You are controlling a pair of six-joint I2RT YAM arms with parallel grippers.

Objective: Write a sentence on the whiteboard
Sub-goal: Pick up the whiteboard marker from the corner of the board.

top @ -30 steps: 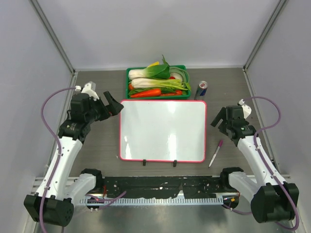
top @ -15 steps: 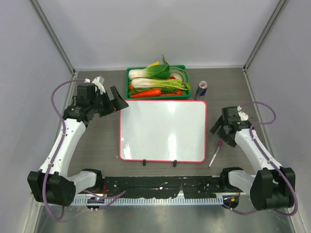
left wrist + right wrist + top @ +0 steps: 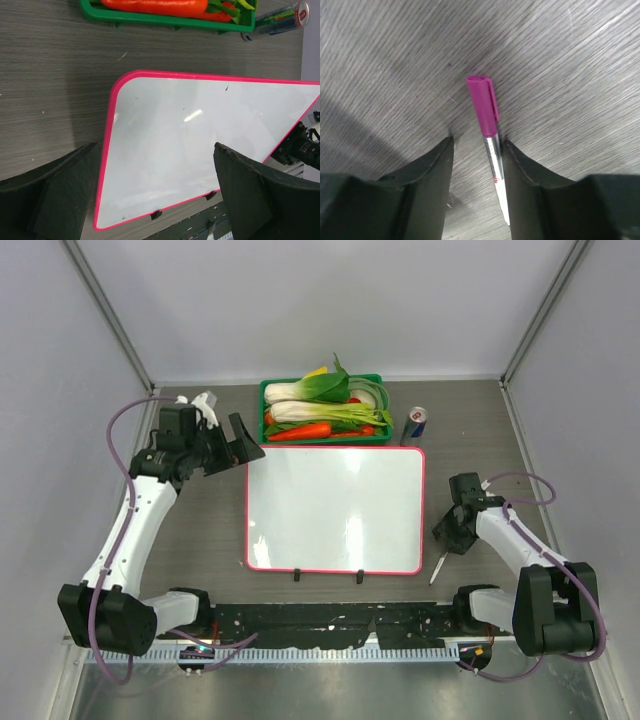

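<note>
The whiteboard lies flat mid-table, pink-framed and blank; no sentence shows on it. A marker with a magenta cap and silver barrel lies on the table right of the board, its lower end showing in the top view. My right gripper is down over it, partly open. Its jaws straddle the barrel: the right finger is against it and a gap remains on the left. My left gripper hovers wide open at the board's far-left corner, with the board below it and nothing held.
A green tray of vegetables sits just beyond the board, also seen in the left wrist view. A blue and red can stands at its right, and it lies at the top right of the left wrist view. Grey walls enclose the table.
My right gripper has swung in and down from beside the board onto the marker, and its jaws have narrowed around it. The left gripper shifted slightly toward the board's far-left corner, still open.
</note>
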